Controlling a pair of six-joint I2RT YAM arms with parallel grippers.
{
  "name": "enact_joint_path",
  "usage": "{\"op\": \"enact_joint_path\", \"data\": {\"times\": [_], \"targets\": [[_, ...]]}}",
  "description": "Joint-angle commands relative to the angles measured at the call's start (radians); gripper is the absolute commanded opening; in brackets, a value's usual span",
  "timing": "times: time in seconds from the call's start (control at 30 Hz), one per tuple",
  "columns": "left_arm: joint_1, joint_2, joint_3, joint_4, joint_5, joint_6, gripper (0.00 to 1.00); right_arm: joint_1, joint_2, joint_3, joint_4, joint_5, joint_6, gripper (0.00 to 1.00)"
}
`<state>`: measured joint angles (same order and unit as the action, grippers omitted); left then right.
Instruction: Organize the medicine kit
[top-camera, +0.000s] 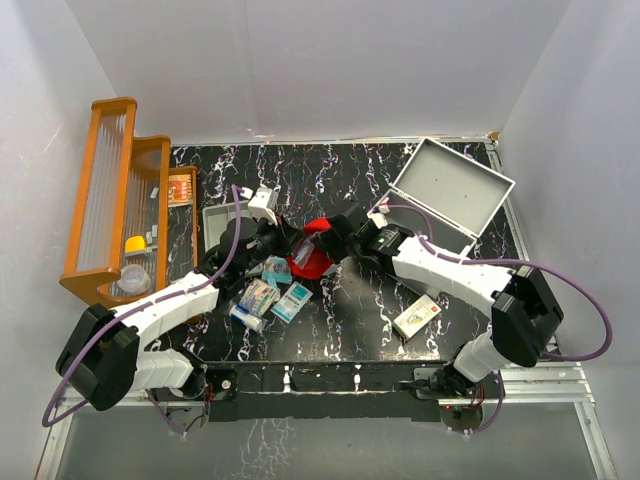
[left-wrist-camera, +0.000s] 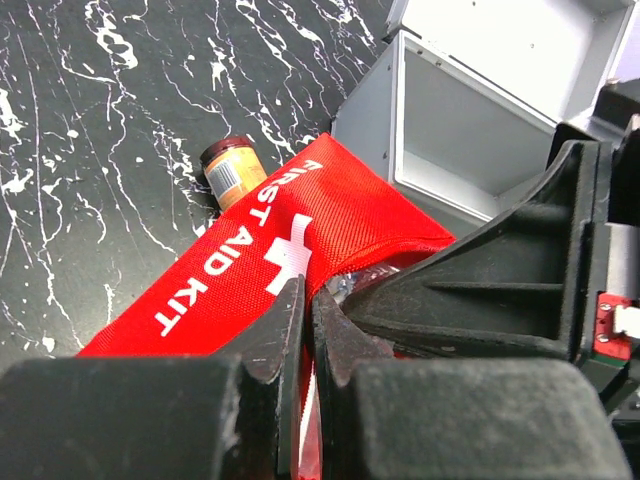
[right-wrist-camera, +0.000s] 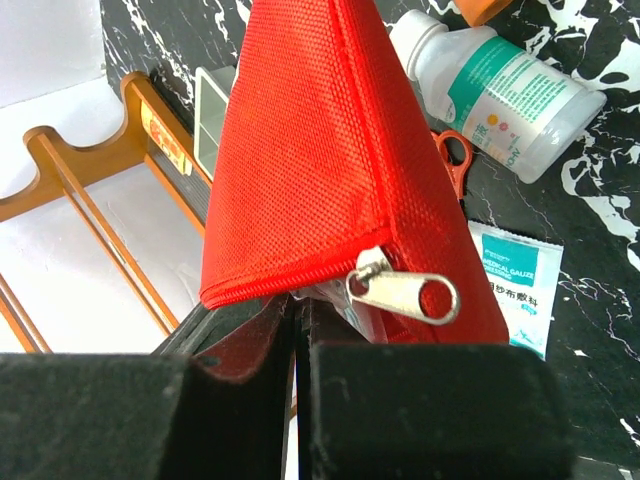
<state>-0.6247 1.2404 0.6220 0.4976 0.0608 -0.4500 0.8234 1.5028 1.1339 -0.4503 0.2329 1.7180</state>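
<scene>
**Thin grips on a part-open pouch beside the kit**

The medicine kit (top-camera: 452, 195) is set at the far right of the table, its lid thrown back. Just to its left, the red pouch (top-camera: 312, 250) is held above the table between the two arms. The left gripper (left-wrist-camera: 308, 300) is clenched on one edge of the pouch. The right gripper (right-wrist-camera: 293, 310) is pinched shut on the clear wrapping in the pouch's opening (right-wrist-camera: 405, 293).

Only thin cloth appears to be caught in the left pinch and clear wrapping in the right, so the pouch could be lost if the arms were drawn apart unevenly. The zip looks partly open, with clear wrapping showing, so contents could be spilled by a tilt. A dropped pouch would be landed among the loose packets (top-camera: 270, 295) below. With both wrists so close, a collision could also be caused.
</scene>
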Motion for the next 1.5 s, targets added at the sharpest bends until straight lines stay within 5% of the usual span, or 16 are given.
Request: {"op": "enact_joint_path", "data": {"times": [0.0, 0.07, 0.2, 0.33, 0.73, 1.0, 1.47], "targets": [[0.003, -0.027, 0.059, -0.002, -0.007, -0.081, 0.0, -0.003, -0.034, -0.012, 0.074, 0.019, 0.024, 0.0], [0.004, -0.023, 0.08, -0.042, -0.046, -0.102, 0.0, -0.004, -0.03, -0.004, 0.059, 0.034, -0.021, 0.05], [0.003, -0.018, 0.093, -0.067, -0.101, -0.088, 0.0, -0.003, -0.044, 0.005, 0.032, 0.048, -0.182, 0.38], [0.003, -0.019, 0.099, -0.072, -0.109, -0.062, 0.0, -0.003, -0.091, -0.032, 0.053, 0.029, -0.389, 0.49], [0.003, -0.014, 0.112, -0.107, -0.105, -0.119, 0.0, -0.006, -0.148, -0.169, 0.185, -0.083, -0.461, 0.49], [0.003, -0.021, 0.137, -0.146, -0.104, -0.15, 0.0, -0.006, -0.071, -0.142, 0.241, -0.093, -0.459, 0.31], [0.003, -0.037, 0.176, -0.214, -0.142, -0.21, 0.0, -0.007, -0.079, -0.172, 0.244, -0.039, -0.397, 0.4]]}}
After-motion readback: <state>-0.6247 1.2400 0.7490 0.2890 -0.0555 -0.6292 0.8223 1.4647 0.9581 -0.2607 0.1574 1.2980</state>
